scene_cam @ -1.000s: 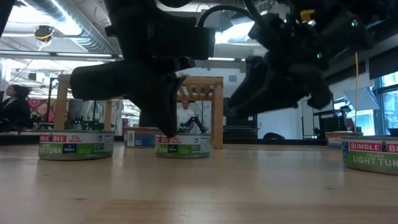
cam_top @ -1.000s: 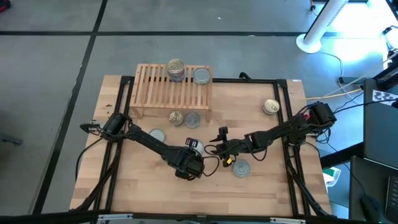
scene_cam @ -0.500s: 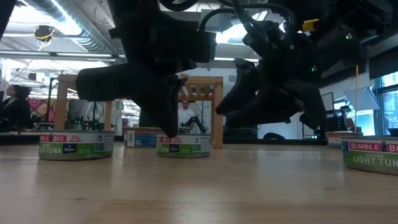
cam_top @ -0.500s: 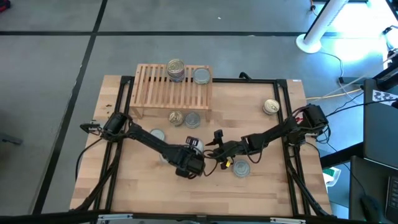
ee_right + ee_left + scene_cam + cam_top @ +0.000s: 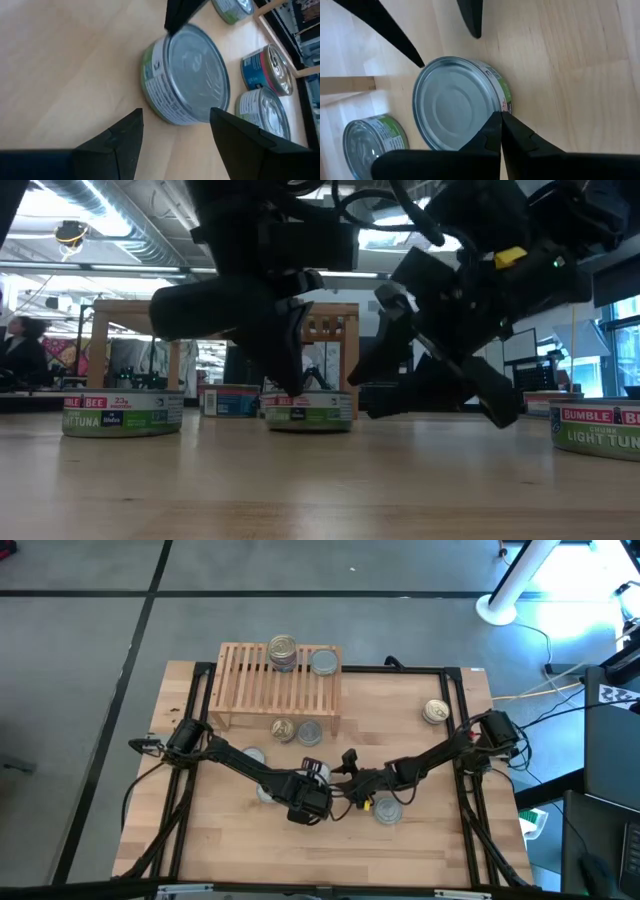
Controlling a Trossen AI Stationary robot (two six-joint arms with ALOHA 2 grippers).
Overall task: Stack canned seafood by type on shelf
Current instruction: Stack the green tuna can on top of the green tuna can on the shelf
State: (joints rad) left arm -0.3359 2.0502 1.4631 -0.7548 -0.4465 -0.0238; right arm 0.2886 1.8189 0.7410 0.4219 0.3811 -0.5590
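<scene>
Your left tool (image 5: 500,116), fingers pressed together, touches a silver-lidded can (image 5: 455,102) on the surface in front of the shelf (image 5: 275,680). Your right tool (image 5: 175,125) is spread, facing that can from just beside it.

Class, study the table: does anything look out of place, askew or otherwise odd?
Nothing is spilled or damaged. Oddly, the left gripper is shut, fingertips pressed against the rim of a silver-lidded can instead of around it, while the open right gripper faces it.
</scene>
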